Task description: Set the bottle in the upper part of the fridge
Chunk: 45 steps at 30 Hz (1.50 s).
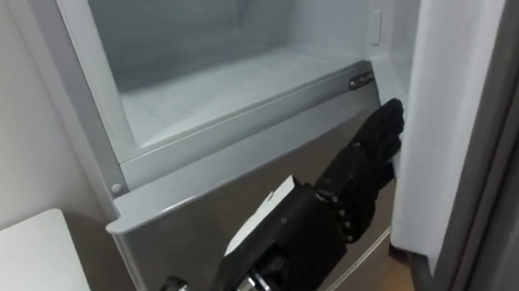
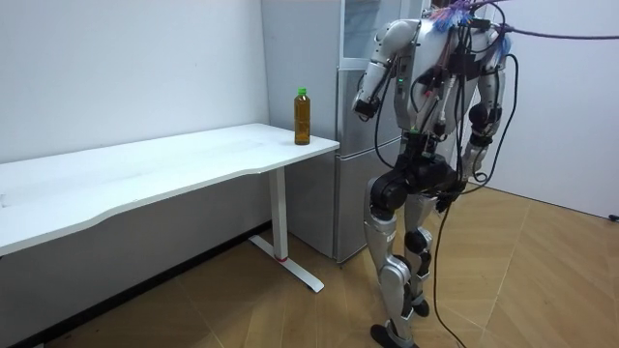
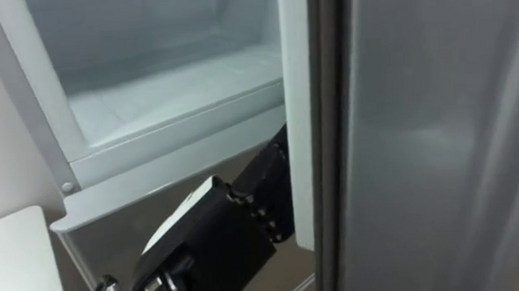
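In front of the fridge [image 2: 350, 164]: the robot stands upright, facing it, beside the table's end.
Upper compartment [image 1: 231, 85]: open, its pale shelf bare.
Upper door [image 1: 447, 111]: swung out at the robot's right.
Left hand [image 1: 370, 154]: raised, fingers roughly straight, fingertips against the door's inner edge, above the closed lower door [image 1: 235, 195]; it holds nothing.
Right hand [image 2: 481, 162]: hangs low at the robot's side.
Bottle [image 2: 303, 116]: upright on the white table [image 2: 145, 174], at the corner nearest the fridge, apart from both hands.
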{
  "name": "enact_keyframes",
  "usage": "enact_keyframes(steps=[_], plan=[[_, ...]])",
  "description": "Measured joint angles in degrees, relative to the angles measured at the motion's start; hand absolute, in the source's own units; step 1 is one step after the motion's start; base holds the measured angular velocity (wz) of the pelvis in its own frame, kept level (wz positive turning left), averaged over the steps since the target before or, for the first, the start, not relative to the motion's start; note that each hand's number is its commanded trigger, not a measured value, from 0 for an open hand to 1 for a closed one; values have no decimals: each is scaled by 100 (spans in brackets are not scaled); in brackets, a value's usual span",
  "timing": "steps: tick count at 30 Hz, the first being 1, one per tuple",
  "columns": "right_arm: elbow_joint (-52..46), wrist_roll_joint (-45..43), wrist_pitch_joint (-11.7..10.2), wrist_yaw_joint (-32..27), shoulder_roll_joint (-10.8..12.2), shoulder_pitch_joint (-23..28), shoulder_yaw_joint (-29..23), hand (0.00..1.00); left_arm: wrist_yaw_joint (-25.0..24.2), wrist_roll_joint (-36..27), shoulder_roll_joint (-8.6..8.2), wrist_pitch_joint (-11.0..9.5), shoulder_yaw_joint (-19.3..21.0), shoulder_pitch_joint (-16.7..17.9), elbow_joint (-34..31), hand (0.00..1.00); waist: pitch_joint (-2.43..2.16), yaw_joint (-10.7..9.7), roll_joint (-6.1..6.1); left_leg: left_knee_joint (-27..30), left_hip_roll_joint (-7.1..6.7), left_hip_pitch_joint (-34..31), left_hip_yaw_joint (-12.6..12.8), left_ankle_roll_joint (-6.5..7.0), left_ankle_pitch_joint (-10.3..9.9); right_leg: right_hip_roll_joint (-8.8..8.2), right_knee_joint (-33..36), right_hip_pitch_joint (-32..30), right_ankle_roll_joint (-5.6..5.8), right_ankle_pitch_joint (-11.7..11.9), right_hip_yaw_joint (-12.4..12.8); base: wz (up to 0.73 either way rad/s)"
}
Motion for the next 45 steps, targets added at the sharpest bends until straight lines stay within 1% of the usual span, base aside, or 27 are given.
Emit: enact_keyframes(steps=[3, 7, 8, 10, 11, 13, 14, 16, 19, 21, 23, 26, 29, 30, 34, 38, 39, 42, 44, 45], plan=[[-2, -6, 5, -5, -37, 85, 2, 0, 6, -5, -6, -64, -35, -12, 15, 0, 0, -2, 4, 0, 10, -2, 103, -17, -19, 30, 19, -59, -13, 9, 19, -20], [0, -20, 8, -51, -48, 187, 2, 0, 69, -5, -20, -64, -128, -243, 153, 0, 4, -4, 9, -4, 14, 9, 268, -29, -46, 51, 118, -114, -17, 12, 16, -23], [-1, -22, 8, -53, -47, 212, 2, 0, 73, -2, -32, -62, -159, -314, 202, 0, 4, -26, 11, -2, 15, 10, 317, -36, -55, 60, 150, -148, -19, 13, 17, -29], [0, -28, 10, -51, -48, 220, 1, 0, 74, 14, -113, -60, -169, -391, 274, 0, 13, -45, 31, 12, 20, 15, 440, -47, -63, 84, 207, -220, -40, 27, 12, -34], [1, -21, 10, -52, -48, 221, 2, 0, 76, 21, -136, -59, -179, -412, 284, 0, 20, -78, 42, 17, 26, 15, 456, -48, -67, 86, 202, -221, -45, 32, 8, -17], [7, -14, 10, -75, -47, 230, -2, 0, 102, 27, -167, -60, -259, -629, 426, 0, 47, -184, 84, 18, 36, 17, 496, -52, -73, 94, 198, -214, -48, 34, 7, -2], [7, -16, 10, -99, -47, 230, -1, 0, 115, 27, -168, -61, -292, -696, 473, 0, 52, -199, 94, 18, 39, 16, 500, -54, -75, 98, 198, -209, -49, 35, 8, -5], [81, -33, 12, -188, -44, 199, 0, 0, 154, 29, -243, -57, -392, -910, 656, 0, 53, -277, 112, 18, 46, 21, 513, -62, -79, 117, 198, -202, -56, 39, 26, -4], [144, -54, 12, -257, -43, 185, 1, 0, 191, 46, -355, -45, -422, -995, 811, 0, 59, -346, 127, 26, 53, 25, 525, -66, -78, 131, 201, -206, -67, 41, 41, -6], [239, -79, 17, -296, -31, 172, 6, 0, 191, 45, -409, -45, -422, -1031, 899, 0, 63, -356, 121, 60, 53, 20, 559, -67, -79, 132, 208, -229, -75, 37, 54, -5], [245, -77, 46, -371, -28, 152, 88, 0, 197, 41, -414, -37, -422, -1054, 977, 0, 63, -354, 121, 100, 61, -1, 569, -71, -82, 131, 204, -239, -84, 42, 58, -3], [258, -28, 113, -438, -23, 169, 232, 0, 203, 34, -415, -37, -423, -1066, 993, 0, 58, -321, 129, 103, 99, -1, 563, -102, -103, 165, 186, -239, -115, 63, 53, -3], [258, 4, 124, -440, -25, 137, 285, 0, 203, 34, -442, -37, -425, -1090, 992, 0, 33, -318, 165, 105, 139, 9, 563, -127, -94, 208, 119, -212, -154, 93, 54, -1], [261, 5, 124, -442, -24, 109, 287, 0, 203, 24, -458, -37, -425, -1094, 992, 0, 31, -315, 178, 109, 153, 15, 565, -140, -86, 225, 100, -204, -164, 102, 59, -3], [272, 4, 126, -442, -22, 22, 289, 0, 199, -7, -467, -33, -424, -1096, 993, 0, 42, -304, 207, 194, 200, -7, 567, -173, -67, 256, 57, -192, -199, 119, 77, -2], [281, 5, 126, -445, -8, -56, 307, 0, 196, -3, -467, -27, -424, -1096, 993, 0, 43, -305, 208, 225, 223, -10, 500, -203, -45, 271, 17, -152, -226, 129, 74, 0], [282, 1, 126, -451, -7, -69, 335, 0, 198, 3, -473, -27, -424, -1096, 992, 0, 44, -299, 206, 237, 228, -9, 470, -205, -43, 266, 12, -138, -232, 125, 57, 10], [295, -18, 124, -521, 16, -93, 385, 0, 213, 39, -482, -28, -416, -1096, 992, 0, 58, -266, 186, 317, 232, -63, 275, -205, -43, 226, 26, -118, -243, 109, -32, 17], [306, -11, 124, -630, 32, -132, 403, 0, 246, 74, -482, -22, -417, -1096, 983, 0, 59, -195, 184, 323, 232, -119, 186, -205, -43, 205, 24, -127, -245, 110, -95, 20], [308, 8, 125, -698, 49, -136, 403, 0, 271, 86, -484, 2, -417, -1096, 952, 0, 59, -149, 184, 323, 230, -144, 75, -205, -43, 184, 19, -123, -248, 108, -166, 24]])
